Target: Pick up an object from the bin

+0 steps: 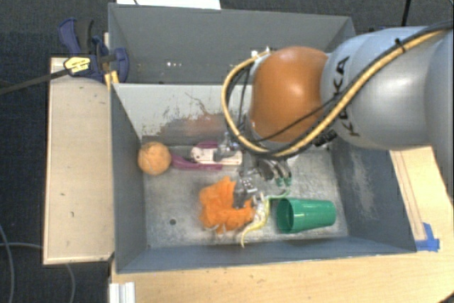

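The claw [248,189] sits low at the right edge of the orange fuzzy object [221,206], centre-front in the bin [170,227]. Whether it is open or closed cannot be told. Risk: an edge grip may slip, or catch the green cup [306,215] lying just beside.

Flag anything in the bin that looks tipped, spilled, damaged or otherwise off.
The green cup lies on its side at the front right of the bin, beside the crumpled orange thing, not upright. Nothing else stands out: the tan ball and purple-and-white object lie loose, with no spill or breakage visible.
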You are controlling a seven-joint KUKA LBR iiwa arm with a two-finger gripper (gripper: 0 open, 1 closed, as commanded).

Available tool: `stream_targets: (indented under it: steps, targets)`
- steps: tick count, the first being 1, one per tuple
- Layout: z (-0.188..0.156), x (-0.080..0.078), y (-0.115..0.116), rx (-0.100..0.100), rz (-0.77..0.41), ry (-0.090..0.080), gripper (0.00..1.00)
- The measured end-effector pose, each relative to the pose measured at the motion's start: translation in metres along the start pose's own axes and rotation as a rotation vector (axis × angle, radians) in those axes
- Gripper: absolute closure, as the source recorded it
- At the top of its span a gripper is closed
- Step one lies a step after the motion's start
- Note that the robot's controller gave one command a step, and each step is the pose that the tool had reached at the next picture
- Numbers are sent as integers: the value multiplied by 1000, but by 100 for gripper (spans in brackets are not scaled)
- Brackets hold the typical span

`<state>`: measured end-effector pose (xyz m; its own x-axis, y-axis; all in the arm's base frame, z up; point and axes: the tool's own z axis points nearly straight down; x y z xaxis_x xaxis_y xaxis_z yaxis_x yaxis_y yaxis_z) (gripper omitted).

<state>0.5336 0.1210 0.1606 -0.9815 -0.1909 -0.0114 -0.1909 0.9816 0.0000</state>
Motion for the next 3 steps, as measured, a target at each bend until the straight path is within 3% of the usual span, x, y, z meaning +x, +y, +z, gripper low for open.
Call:
stream_targets:
  steps: [1, 2, 3]
  targets:
    - [42, 3, 17, -3, -399, 10, 0]
    - [84, 51, 10, -4, -415, -6, 100]
    - [84, 51, 10, -4, -414, -6, 100]
